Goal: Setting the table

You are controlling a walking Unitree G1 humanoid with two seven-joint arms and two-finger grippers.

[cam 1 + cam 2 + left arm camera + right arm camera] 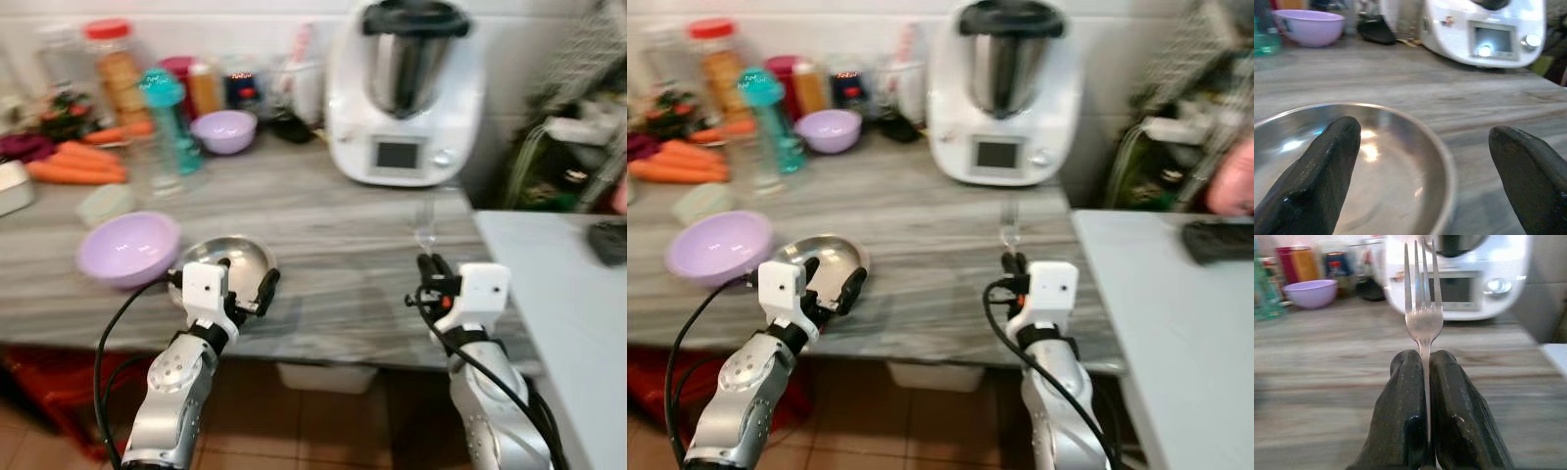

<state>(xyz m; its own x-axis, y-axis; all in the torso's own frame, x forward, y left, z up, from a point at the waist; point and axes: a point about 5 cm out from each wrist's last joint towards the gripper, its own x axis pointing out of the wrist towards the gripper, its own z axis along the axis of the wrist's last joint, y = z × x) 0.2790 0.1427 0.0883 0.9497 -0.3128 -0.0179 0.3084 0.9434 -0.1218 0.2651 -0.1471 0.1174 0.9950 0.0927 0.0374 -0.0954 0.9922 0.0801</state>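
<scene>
Midway through setting the table, the right gripper (1425, 382) clamps a fork (1423, 308) upright while the left gripper (1425, 161), fingers spread, straddles a steel bowl's (211, 259) rim; nothing looks laid yet.

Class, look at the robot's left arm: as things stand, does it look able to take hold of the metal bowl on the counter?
Probably yes. The left gripper is open at the near rim of the metal bowl, one finger over the bowl and the other outside it, with nothing between them.
</scene>
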